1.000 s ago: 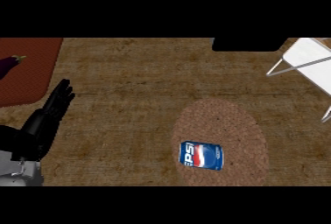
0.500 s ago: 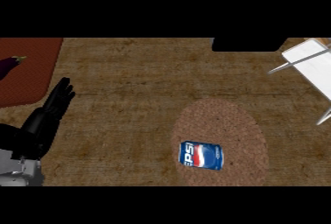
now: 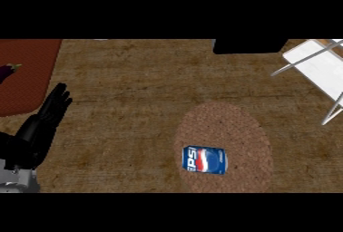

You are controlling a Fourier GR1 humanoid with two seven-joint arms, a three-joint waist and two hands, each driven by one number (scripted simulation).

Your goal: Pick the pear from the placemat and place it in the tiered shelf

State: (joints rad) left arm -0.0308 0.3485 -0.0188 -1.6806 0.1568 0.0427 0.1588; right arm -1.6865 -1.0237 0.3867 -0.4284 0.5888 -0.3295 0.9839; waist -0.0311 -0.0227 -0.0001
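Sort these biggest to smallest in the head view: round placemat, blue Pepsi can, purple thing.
1. round placemat
2. blue Pepsi can
3. purple thing, though the picture's left edge cuts it off, so its place is unsure.

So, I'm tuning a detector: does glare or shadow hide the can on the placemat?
Head view: light is flat and even; no glare on the Pepsi can, no strong shadow across the round placemat; the tiered shelf is cropped at the right edge.

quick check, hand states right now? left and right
Left hand: open, fingers straight, holding nothing, resting near the view's left edge.
Right hand: not in view.
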